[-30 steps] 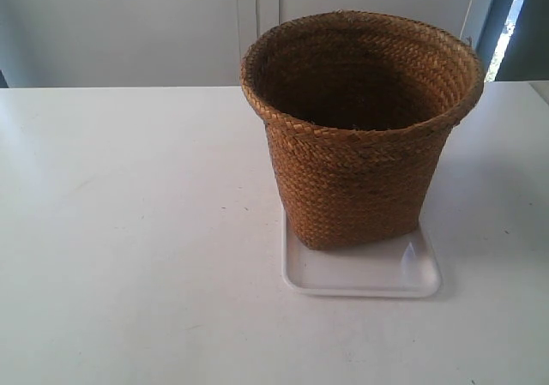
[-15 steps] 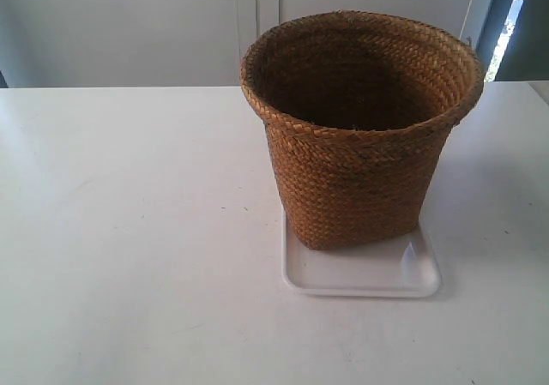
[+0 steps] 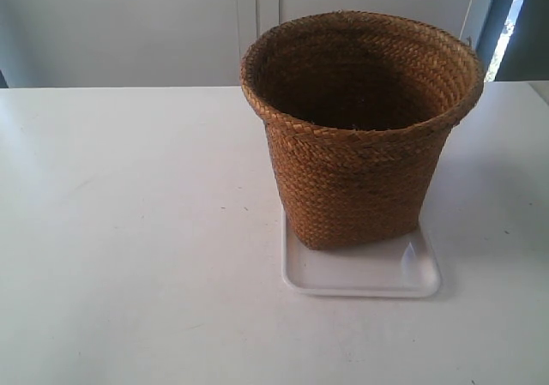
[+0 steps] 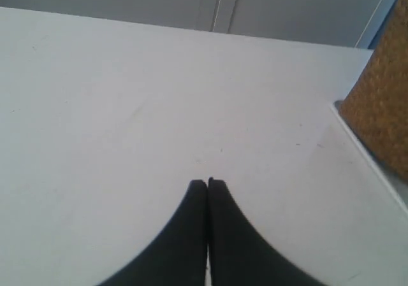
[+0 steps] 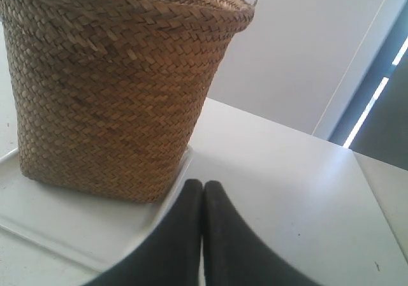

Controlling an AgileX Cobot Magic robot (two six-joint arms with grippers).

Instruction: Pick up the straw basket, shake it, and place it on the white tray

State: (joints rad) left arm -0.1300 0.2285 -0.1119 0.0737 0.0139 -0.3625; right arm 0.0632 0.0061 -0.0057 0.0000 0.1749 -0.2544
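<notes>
We see left end effector [image 4: 208, 183] and right end effector [image 5: 203, 184] clenched empty above white desk [image 3: 129, 231], straw basket [image 3: 360, 179] upright on white tray [image 3: 360, 278]

A bare lab-like room: plain white table [image 3: 129, 231], blank pale wall panels [image 3: 129, 25], narrow window strip [image 3: 517, 12].

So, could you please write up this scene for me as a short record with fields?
straw basket: upright, standing on the tray
white tray: flat on the table, near strip bare
left gripper: shut, empty, apart from the basket
right gripper: shut, empty, near the basket, not touching
task state: basket appears placed on the tray
</notes>
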